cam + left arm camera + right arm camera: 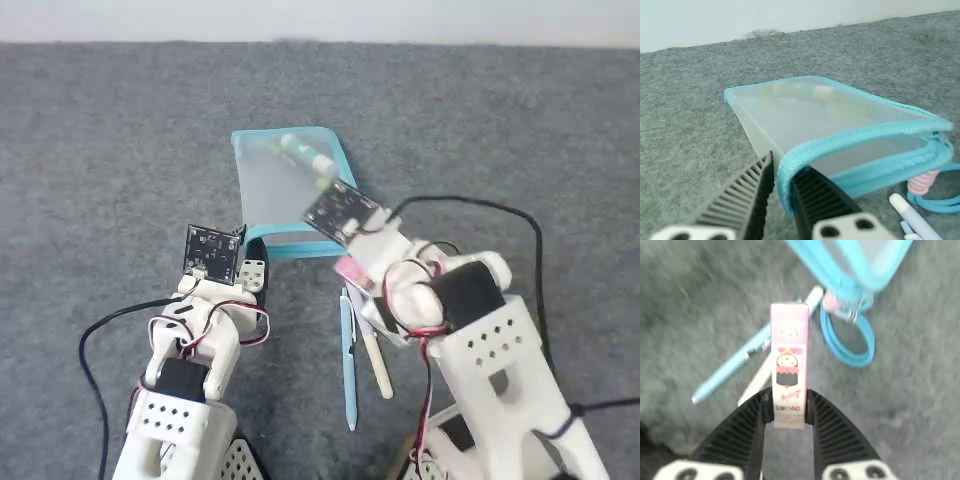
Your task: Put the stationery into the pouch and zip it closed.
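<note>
The translucent pouch (285,195) with a teal zipper edge lies mid-table, its mouth toward the arms. A green and white item (308,155) sits inside it. My left gripper (782,192) is shut on the pouch's teal edge (790,165) at the near left corner and holds it raised. My right gripper (788,400) is shut on a pink eraser (788,360), which hangs well above the table by the pouch's near right corner (349,268). A blue pen (348,360) and a white pen (376,358) lie below it.
A blue cord loop (855,340) with a pink zipper pull (922,182) trails from the pouch's corner. Grey carpet (100,150) covers the table, with open room to the left and the far right. Cables run beside both arm bases.
</note>
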You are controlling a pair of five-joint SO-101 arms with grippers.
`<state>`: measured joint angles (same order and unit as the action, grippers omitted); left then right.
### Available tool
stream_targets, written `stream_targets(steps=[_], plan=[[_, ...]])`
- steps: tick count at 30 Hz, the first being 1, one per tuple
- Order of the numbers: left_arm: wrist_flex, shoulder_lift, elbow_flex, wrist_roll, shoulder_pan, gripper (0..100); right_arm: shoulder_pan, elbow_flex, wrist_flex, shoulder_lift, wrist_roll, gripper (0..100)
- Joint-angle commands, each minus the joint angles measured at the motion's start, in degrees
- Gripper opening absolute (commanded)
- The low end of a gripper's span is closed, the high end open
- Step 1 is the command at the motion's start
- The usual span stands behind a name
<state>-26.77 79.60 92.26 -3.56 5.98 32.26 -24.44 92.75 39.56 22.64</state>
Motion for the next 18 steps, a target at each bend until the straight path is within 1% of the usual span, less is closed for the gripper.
stream_targets(steps=[1, 6, 11, 16, 18], plan=[[1.6, -0.3, -1.3, 0.5, 0.0, 1, 2.0, 9.1, 0.7, -8.0, -3.3, 0.7], [1.6, -0.3, -1.3, 0.5, -0.2, 1, 2.2, 20.7, 1.5, -23.5, -5.3, 0.7], [1.6, -0.3, -1.3, 0.5, -0.3, 1, 2.2, 30.9, 5.9, -36.2, -5.4, 0.7], [1.6, -0.3, -1.4, 0.5, -0.1, 1, 2.4, 35.1, 6.8, -38.8, -5.5, 0.7], [1.6, -0.3, -1.4, 0.5, 0.1, 1, 2.9, 36.0, 6.7, -39.5, -6.8, 0.7]])
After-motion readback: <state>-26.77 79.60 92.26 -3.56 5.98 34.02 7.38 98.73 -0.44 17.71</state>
